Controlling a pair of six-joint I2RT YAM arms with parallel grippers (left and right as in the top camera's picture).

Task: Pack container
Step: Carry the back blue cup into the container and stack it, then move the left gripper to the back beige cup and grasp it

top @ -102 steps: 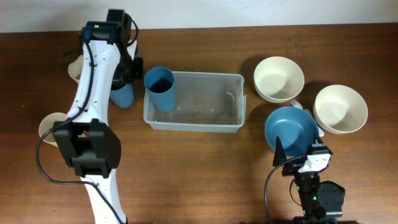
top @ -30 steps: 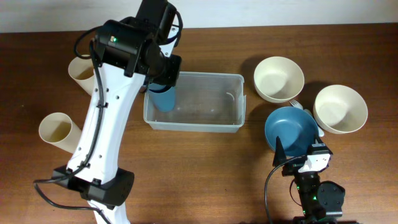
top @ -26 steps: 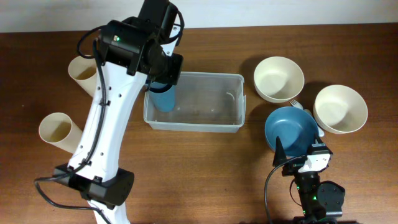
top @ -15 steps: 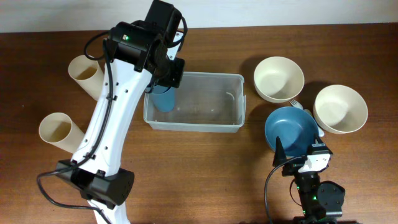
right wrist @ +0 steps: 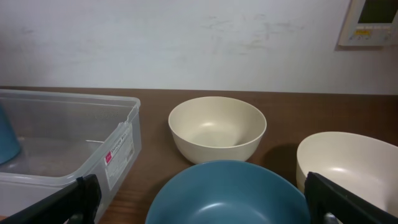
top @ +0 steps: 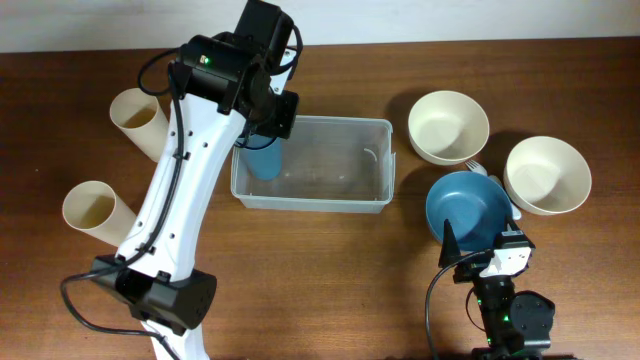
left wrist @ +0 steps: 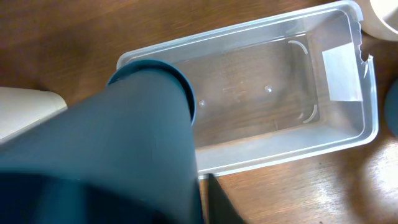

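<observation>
A brown wooden table (top: 330,290) runs below a white wall. Overhead view: the container (top: 330,203) lies mid-table, and the left gripper (top: 268,118) hangs over its left end, where a blue cup (top: 262,160) shows within the rim. Left wrist view: the cup fills the foreground, and I cannot tell whether the fingers grip it. Right wrist view: the right gripper (right wrist: 199,185) is spread wide and empty, facing a blue bowl (right wrist: 227,199).

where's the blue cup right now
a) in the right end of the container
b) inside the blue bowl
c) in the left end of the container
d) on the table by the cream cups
c: the blue cup sits inside the container, at its left end, away from the bowls and the cream cups.
</observation>
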